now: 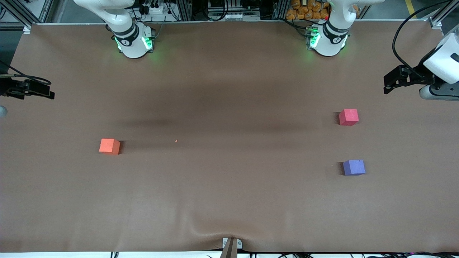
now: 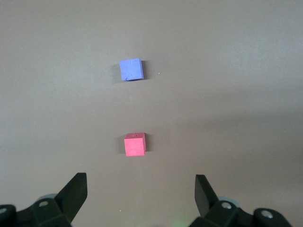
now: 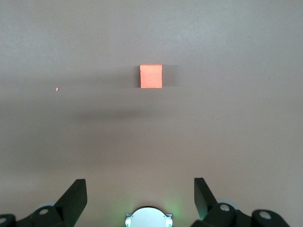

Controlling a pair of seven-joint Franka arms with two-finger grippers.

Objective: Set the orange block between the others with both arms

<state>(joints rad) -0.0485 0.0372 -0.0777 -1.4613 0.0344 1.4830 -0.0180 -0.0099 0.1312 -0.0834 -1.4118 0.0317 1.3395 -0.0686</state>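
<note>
Front view shows a wide table under a matte brown cloth [image 1: 229, 200], which wrinkles into a small ridge at the edge nearest the camera, above a metal bracket [image 1: 231, 245]. Soft dark shadows band across the middle of the cloth. Along the top stand grey aluminium frame posts, cables and a heap of orange objects [image 1: 308, 10].

Toward the right arm's end sits the small bright orange foam-like cube [image 1: 109, 146], alone, with a tiny orange speck [image 1: 176, 141] on the cloth nearby. Toward the left arm's end sit the pinkish-red matte cube [image 1: 348, 117] and the purple-blue matte cube [image 1: 354, 167], well apart, the purple-blue one nearer the camera.

Both arms wait. Left gripper [image 2: 141, 189] hangs over the cloth near the pinkish-red cube, jaws spread, holding nothing. Right gripper [image 3: 140, 191] hangs over bare cloth, jaws spread too.
</note>
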